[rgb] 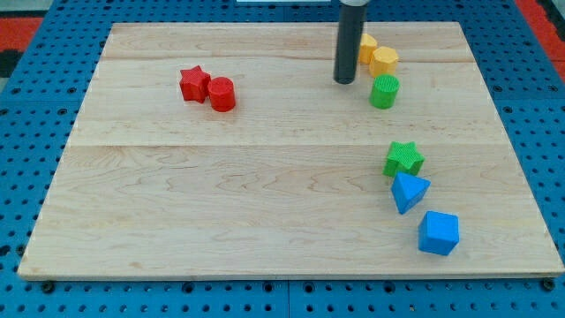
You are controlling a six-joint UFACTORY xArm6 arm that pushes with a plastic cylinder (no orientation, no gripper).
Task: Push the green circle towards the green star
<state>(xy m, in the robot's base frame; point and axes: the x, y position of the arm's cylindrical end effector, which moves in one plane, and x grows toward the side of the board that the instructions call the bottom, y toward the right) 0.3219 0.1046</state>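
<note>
The green circle [384, 91] stands on the wooden board near the view's top right, just below two yellow blocks. The green star [404, 158] lies further down the view's right side, a clear gap below the circle. My tip [344, 81] rests on the board a short way to the view's left of the green circle, apart from it. The dark rod rises from the tip to the view's top edge.
Two yellow blocks [383, 60] sit touching each other above the green circle. A blue triangular block [409, 191] touches the green star from below, with a blue cube [439, 233] lower still. A red star [193, 83] and red cylinder [222, 94] sit at top left.
</note>
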